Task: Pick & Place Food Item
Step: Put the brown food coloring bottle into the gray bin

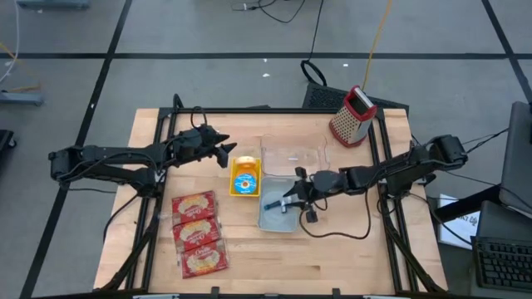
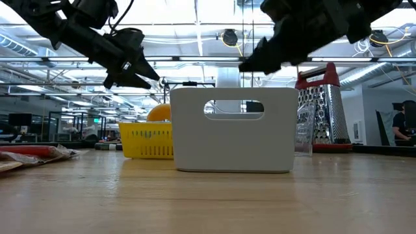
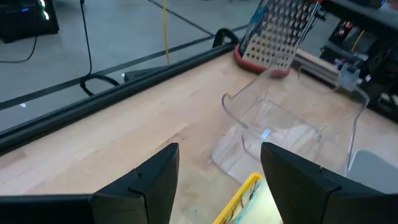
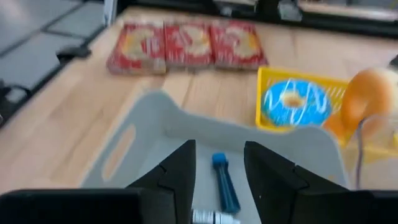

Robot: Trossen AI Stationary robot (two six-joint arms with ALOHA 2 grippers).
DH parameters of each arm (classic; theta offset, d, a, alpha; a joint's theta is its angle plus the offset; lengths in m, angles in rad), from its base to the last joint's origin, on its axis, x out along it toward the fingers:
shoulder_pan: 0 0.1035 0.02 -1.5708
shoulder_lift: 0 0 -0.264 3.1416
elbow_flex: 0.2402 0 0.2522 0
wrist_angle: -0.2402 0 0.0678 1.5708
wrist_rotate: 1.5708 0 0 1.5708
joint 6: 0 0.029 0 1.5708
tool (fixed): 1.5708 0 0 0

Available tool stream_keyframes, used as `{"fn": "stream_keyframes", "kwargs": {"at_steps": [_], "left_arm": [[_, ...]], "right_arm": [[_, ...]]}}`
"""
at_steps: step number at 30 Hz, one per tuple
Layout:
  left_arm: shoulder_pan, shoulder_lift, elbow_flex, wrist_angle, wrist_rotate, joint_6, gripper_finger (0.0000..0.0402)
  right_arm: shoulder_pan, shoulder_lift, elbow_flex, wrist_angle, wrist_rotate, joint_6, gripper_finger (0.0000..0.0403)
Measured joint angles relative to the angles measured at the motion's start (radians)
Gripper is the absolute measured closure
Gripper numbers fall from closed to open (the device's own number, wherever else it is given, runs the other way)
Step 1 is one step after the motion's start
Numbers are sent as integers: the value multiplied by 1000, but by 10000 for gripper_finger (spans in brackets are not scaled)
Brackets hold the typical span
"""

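1. Looking down, we see the right gripper (image 1: 293, 198) over the grey bin (image 1: 268, 218), its fingers (image 4: 177, 171) parted with nothing between them.
2. We find a blue item (image 4: 224, 182) lying on the bin's floor, just beyond those fingertips and free of them.
3. We see the left gripper (image 1: 226, 154) hanging above the table (image 1: 349, 257) beside the yellow basket (image 1: 244, 177), its jaws standing apart and empty.
4. We note a blue-iced donut (image 4: 295, 101) in the basket, next to the bin.
5. We count three red packets (image 1: 198, 232) in a row near the left front.
6. We spot a clear tub (image 3: 292, 124) and a grater (image 1: 352, 115) behind the bin.
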State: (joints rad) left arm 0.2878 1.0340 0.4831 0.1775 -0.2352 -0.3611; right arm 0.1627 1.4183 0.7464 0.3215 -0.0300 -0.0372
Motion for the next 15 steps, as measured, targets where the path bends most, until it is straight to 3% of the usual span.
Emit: {"fn": "stream_keyframes", "kwargs": {"at_steps": [5,9,12,15], "left_arm": [[7,0,0,-115,-54,7,172],[43,0,0,-281,-244,-80,172],[105,6,0,-419,-378,-229,172],[194,27,0,-491,-352,-302,172]], "right_arm": [[0,-107,0,-20,0,71,274],[3,-190,-12,-49,0,63,275],[9,-234,-45,-41,1,54,273],[8,-259,-81,-12,1,53,274]]}}
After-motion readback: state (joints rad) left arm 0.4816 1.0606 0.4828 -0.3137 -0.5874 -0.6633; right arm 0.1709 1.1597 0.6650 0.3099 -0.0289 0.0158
